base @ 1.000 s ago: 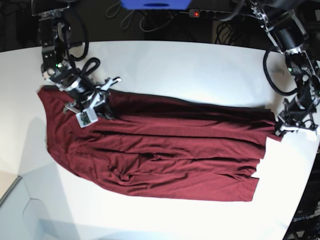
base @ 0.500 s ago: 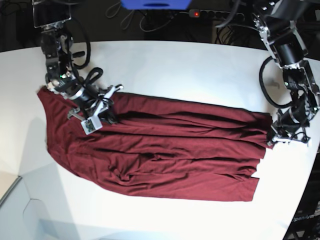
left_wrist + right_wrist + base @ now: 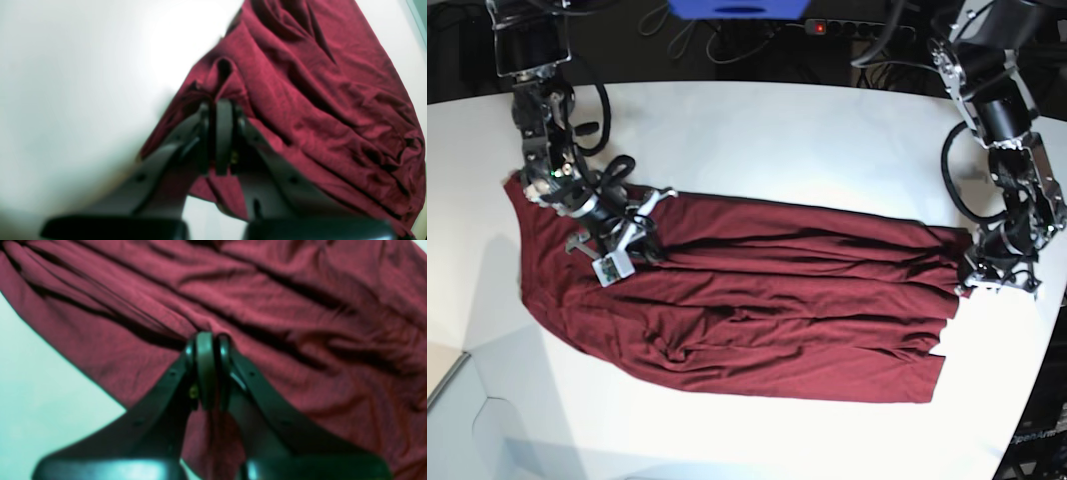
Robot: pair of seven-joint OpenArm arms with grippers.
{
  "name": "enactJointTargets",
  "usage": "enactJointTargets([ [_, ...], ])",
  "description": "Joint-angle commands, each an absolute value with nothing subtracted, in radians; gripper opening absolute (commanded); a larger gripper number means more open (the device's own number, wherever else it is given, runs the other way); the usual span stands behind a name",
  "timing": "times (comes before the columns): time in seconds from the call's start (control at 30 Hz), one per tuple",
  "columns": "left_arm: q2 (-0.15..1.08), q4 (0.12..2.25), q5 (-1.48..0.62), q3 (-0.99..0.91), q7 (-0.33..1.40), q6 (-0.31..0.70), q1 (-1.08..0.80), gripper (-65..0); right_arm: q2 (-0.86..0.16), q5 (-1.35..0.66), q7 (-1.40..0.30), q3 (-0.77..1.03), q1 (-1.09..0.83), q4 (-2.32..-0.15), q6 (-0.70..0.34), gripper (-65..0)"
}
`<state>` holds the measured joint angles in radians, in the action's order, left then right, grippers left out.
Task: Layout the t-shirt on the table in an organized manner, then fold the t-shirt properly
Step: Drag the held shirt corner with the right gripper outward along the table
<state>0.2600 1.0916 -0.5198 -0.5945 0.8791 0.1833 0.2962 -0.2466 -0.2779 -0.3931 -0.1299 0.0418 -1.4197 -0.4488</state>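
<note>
Lying spread but creased across the white desk (image 3: 807, 140), the maroon t-shirt (image 3: 757, 310) is light, limp and prone to dragging into long folds. The left gripper (image 3: 220, 110) and the right gripper (image 3: 206, 341) each have jaws clenched on pinched cloth at opposite ends; hems and corners appear the surest holds.

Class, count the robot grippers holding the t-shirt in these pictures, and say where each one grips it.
2. The right gripper pinches the t-shirt near its far edge at the base view's left; the left gripper pinches its edge at the right.
</note>
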Motion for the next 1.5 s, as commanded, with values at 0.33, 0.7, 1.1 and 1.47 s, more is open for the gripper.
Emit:
enactJointTargets([
  [0.33, 0.278, 1.106, -0.53, -0.596, 0.866, 0.186, 0.323, -45.3, -0.283, -0.289, -0.372, -0.12, 0.022, -1.5, -0.452, -40.6],
  [0.7, 0.278, 1.118, -0.542, -0.599, 0.869, 0.189, 0.32, -27.4, -0.298, -0.289, -0.369, 0.111, -0.14, -1.689, -0.449, -32.0],
  [1.1, 0.278, 1.11, -0.542, -0.599, 0.868, 0.189, 0.32, -27.0, -0.302, -0.289, -0.361, 0.254, -0.298, -1.649, -0.452, -29.8],
  [1.47, 0.28, 1.109, -0.541, -0.599, 0.868, 0.189, 0.314, -27.0, -0.3, -0.289, -0.245, 0.329, -0.312, -1.483, -0.452, -29.8],
])
